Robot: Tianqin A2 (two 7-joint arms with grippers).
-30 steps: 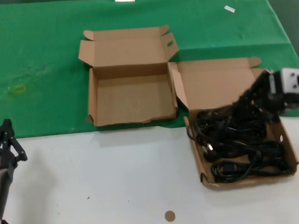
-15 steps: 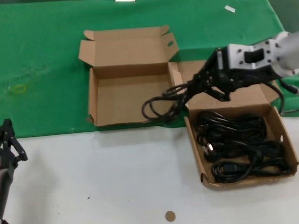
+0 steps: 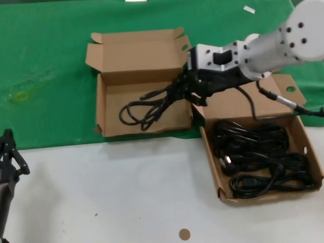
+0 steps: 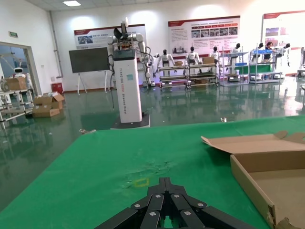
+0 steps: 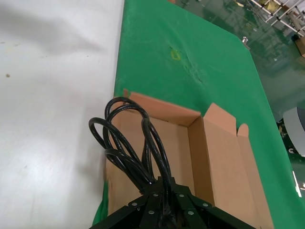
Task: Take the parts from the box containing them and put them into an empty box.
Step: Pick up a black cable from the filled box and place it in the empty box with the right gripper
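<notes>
My right gripper is shut on a black coiled power cord and holds it over the floor of the empty box, at the middle back. In the right wrist view the cord's loops hang from the gripper above that box. The box containing the parts stands to the right, with several more black cords in it. My left gripper is parked at the lower left, shut and empty.
Both boxes lie open with their lids back, partly on a green cloth and next to each other. White tabletop runs along the front, with a small brown disc on it. The left wrist view shows the empty box's corner.
My right gripper has lifted a cord bundle out of the right box and carried it left, to over the empty box. The left arm has not moved.
</notes>
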